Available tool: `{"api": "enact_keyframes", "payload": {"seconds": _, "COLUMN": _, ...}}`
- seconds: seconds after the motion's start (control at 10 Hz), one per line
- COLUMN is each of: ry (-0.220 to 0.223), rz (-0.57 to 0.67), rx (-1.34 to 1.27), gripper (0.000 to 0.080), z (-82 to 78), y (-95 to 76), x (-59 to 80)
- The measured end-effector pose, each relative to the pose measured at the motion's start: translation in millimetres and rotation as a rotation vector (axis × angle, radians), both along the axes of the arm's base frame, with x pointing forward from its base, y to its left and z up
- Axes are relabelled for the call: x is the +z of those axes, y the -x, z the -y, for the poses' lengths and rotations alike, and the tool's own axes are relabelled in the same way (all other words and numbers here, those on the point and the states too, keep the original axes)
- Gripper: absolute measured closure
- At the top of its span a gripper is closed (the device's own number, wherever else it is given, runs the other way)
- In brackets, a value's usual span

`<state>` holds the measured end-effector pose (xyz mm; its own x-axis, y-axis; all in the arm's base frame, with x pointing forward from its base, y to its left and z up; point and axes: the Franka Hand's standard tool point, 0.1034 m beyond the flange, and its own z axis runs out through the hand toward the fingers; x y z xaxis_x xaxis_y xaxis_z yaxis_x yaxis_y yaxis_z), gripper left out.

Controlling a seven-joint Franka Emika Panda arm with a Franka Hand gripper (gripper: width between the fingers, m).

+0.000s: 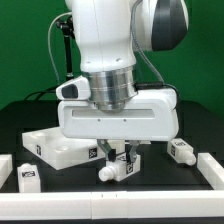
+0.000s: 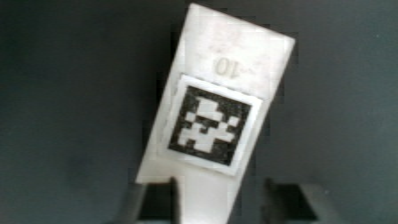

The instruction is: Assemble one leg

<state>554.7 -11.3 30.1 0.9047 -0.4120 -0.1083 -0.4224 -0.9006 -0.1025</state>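
Note:
My gripper (image 1: 120, 154) hangs low over the table's middle and is closing on the leg (image 1: 116, 171), a stubby white peg with a black-and-white tag. The leg lies tilted between the fingers, just in front of the large white square tray-like part (image 1: 57, 148). In the wrist view the leg (image 2: 215, 105) fills the middle, tag facing the camera, with its near end between the two dark fingertips of my gripper (image 2: 217, 206). Only dark table shows around it.
Another leg (image 1: 182, 151) lies to the exterior view's right and one more (image 1: 28, 178) at the front left. Long white edge bars lie at the far left (image 1: 5, 166) and the front right (image 1: 211, 170). The arm's body hides the table's back.

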Motion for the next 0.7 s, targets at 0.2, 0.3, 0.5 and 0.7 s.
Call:
{"api": "enact_keyframes", "payload": {"seconds": 0.2, "ry": 0.0, "rz": 0.0, "rx": 0.0, "gripper": 0.0774, "z": 0.0, "y": 0.0, "x": 0.0}}
{"api": "enact_keyframes", "payload": {"seconds": 0.3, "ry": 0.0, "rz": 0.0, "rx": 0.0, "gripper": 0.0794, "z": 0.0, "y": 0.0, "x": 0.0}}
{"api": "enact_keyframes", "payload": {"seconds": 0.5, "ry": 0.005, "rz": 0.013, "rx": -0.013, "gripper": 0.0798, "z": 0.0, "y": -3.5, "x": 1.0}}
{"api": "enact_keyframes", "payload": {"seconds": 0.7, "ry": -0.013, "rz": -0.063, "rx": -0.052, "gripper": 0.0798, "z": 5.7, "y": 3.2, "x": 26.9}}
